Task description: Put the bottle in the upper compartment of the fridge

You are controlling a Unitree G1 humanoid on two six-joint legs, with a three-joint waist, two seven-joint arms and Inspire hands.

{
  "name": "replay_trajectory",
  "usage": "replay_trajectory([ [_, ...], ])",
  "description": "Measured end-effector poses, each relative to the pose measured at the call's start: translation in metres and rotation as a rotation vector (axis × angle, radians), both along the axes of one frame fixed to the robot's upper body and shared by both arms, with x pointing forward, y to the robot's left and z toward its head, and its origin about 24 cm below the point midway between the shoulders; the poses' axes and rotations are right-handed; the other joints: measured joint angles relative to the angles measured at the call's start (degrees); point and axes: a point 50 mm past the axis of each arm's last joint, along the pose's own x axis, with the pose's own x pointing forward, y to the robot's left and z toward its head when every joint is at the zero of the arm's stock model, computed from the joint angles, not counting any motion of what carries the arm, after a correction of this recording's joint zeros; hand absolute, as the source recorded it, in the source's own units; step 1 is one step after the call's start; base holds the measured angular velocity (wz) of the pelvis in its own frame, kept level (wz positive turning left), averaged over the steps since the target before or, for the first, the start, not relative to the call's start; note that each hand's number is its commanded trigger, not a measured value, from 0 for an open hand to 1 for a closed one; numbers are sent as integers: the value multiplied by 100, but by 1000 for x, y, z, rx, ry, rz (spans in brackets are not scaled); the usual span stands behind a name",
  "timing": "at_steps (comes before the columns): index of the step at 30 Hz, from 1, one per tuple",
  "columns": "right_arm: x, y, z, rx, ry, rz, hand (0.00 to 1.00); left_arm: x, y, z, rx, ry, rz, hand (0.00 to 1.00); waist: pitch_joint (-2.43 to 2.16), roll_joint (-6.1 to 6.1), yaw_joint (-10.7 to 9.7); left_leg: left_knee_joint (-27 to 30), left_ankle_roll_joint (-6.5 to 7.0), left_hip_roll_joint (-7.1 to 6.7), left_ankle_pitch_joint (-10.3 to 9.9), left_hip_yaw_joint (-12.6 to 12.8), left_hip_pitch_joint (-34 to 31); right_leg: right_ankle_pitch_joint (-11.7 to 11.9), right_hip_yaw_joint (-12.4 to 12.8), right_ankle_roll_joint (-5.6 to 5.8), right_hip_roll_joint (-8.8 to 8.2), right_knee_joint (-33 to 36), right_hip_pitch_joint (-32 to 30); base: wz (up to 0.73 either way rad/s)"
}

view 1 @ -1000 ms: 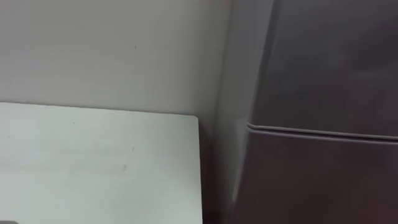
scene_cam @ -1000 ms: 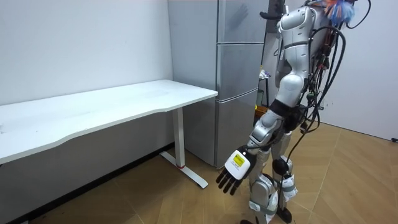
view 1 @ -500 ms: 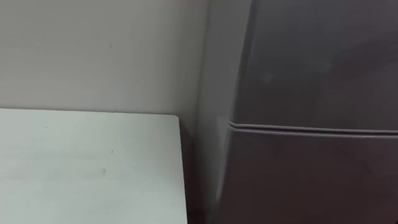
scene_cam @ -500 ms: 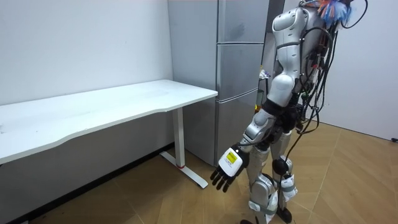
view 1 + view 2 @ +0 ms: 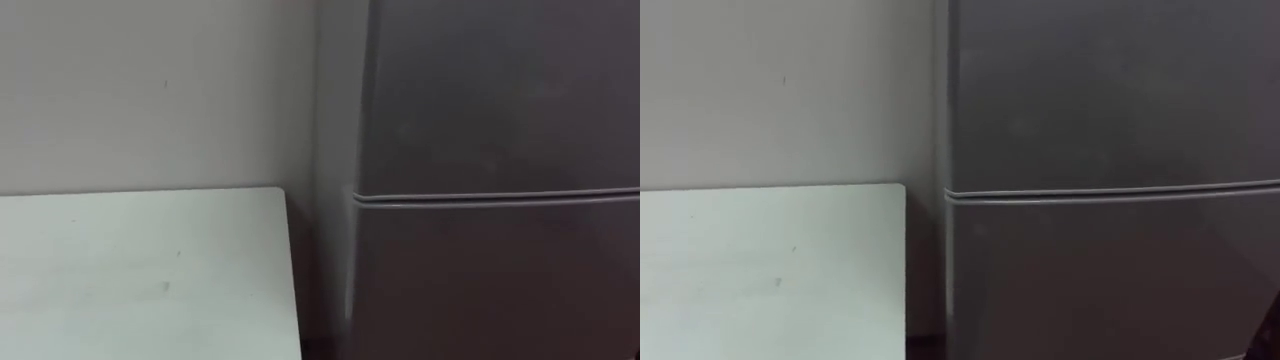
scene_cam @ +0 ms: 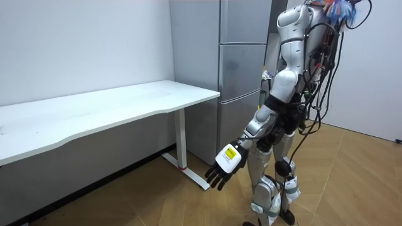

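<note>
A white tabletop [image 6: 113, 110] runs along a pale wall [image 6: 81, 44], on a white leg [image 6: 183, 141] over a wooden floor [image 6: 352, 182]. In the eye views its bare far corner [image 5: 140, 270] ends just beside the grey fridge [image 5: 480, 180], with a dark gap between them.

The robot stands upright close to the fridge front, at the room view's right, with the tabletop on its left. Its left hand [image 6: 223, 167] hangs low and forward of its legs, above the floor and well apart from the tabletop. The fingers are loosely spread and nearly straight, holding nothing and touching nothing.

The fridge has 3 doors, an upper, a middle and a lower door [image 5: 500, 285], all closed, so nothing inside can be seen. Thin horizontal seams run between them. Where the bottle is, I cannot tell.
</note>
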Motion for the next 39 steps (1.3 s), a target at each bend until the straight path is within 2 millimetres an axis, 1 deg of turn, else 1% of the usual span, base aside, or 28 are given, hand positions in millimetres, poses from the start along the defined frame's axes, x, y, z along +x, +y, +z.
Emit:
replay_trajectory([
  [1, -7, 5, -13, 37, 44, -6, 0, 1, -1, 0, -6, -8, 11, 0, -3, -3, -5, 10, 6, 0, -6, -1, 1, -2, 0, 3, -2, 0, -3, 0],
  [2, -11, 8, -19, 53, 68, -6, 0, 2, -2, -1, -9, -11, 12, 0, -1, 3, -6, 19, 9, -1, -9, 0, 1, -3, 0, 6, -3, -2, -3, 0],
  [4, -25, 22, -42, 122, 144, 6, 0, 3, -7, -2, -22, -7, -8, 0, 6, 56, -8, 17, 13, -3, -12, 7, 9, -4, 12, 7, -6, -1, -14, 0],
  [5, -29, 26, -47, 141, 157, 10, 0, 3, -8, -3, -25, -8, -7, 0, 2, 65, -10, 7, 13, -3, -12, 7, 10, -4, 12, 7, -5, -1, -13, 0],
  [7, -44, 39, -67, 212, 221, 0, 0, 0, -15, -6, -40, -2, 7, 0, -35, 140, 9, -26, 13, -4, -12, 40, 20, -6, 39, 10, -7, 3, -28, -7],
  [8, -47, 41, -71, 225, 240, -2, 0, 0, -18, -7, -43, -3, 12, 0, -40, 162, 9, -35, 13, -4, -12, 59, 29, -7, 64, 11, -7, 1, -34, -13],
  [10, -57, 50, -86, 275, 314, 21, 0, -3, -24, -9, -65, -9, 40, 0, -41, 231, 19, -95, 14, -5, -9, 114, 100, -13, 151, 17, -5, 9, -33, -14],
  [11, -58, 54, -89, 287, 330, 33, 0, -3, -24, -9, -67, -8, 40, 0, -42, 242, 8, -100, 14, -4, -9, 118, 108, -19, 159, 17, -2, 15, -33, -9],
  [13, -62, 68, -100, 332, 367, 66, 0, -2, -26, -9, -71, -9, 32, 0, -37, 253, -5, -102, 13, -3, -9, 123, 111, -25, 176, 14, 3, 20, -36, -2],
  [14, -62, 71, -103, 339, 381, 82, 0, -1, -26, -9, -72, -10, 31, 0, -38, 252, -4, -100, 13, -3, -9, 125, 112, -26, 178, 15, 3, 20, -36, 0],
  [16, -68, 81, -113, 358, 452, 163, 0, 1, -27, -11, -77, -11, 32, 0, -48, 219, 4, -101, 13, -5, -9, 130, 126, -27, 184, 17, 2, 19, -29, 0],
  [18, -73, 87, -119, 379, 496, 208, 0, 0, -28, -12, -82, -1, 31, 0, -42, 213, 19, -102, 13, -10, -9, 131, 148, -27, 195, 17, 2, 19, -26, -3],
  [20, -76, 92, -124, 392, 536, 258, 0, -1, -30, -13, -85, 8, 26, 0, -25, 234, 24, -106, 14, -12, -10, 138, 172, -29, 220, 21, 3, 16, -20, -6],
  [23, -86, 100, -132, 417, 630, 359, 0, -2, -33, -14, -101, 10, 25, 0, -18, 235, 25, -106, 15, -12, -11, 146, 170, -30, 203, 22, 2, 14, -28, 0],
  [25, -89, 105, -136, 429, 690, 469, 0, -2, -33, -14, -100, 13, 17, 0, -12, 250, 32, -107, 15, -9, -12, 157, 170, -30, 211, 22, 5, 21, -36, 0],
  [30, -79, 122, -142, 428, 736, 678, 0, 3, -34, -15, -100, 8, 15, 0, -12, 268, 56, -107, 19, -9, -15, 150, 168, -28, 209, 21, 4, 26, -39, 0],
  [33, -74, 130, -147, 436, 778, 788, 0, 5, -34, -15, -97, 1, 13, 0, -13, 270, 56, -98, 19, -10, -15, 129, 122, -26, 166, 21, 0, 16, -37, 4],
  [37, -74, 144, -153, 463, 825, 925, 0, 12, -37, -16, -102, -11, -14, 0, -15, 280, 192, -101, 19, -9, -15, 121, 94, -26, 150, 20, 0, 11, -56, 1],
  [39, -71, 150, -154, 479, 828, 984, 0, 15, -39, -16, -114, -10, -31, 0, -15, 281, 235, -105, 19, -11, -15, 121, 93, -26, 143, 20, -2, 8, -57, 0],
])
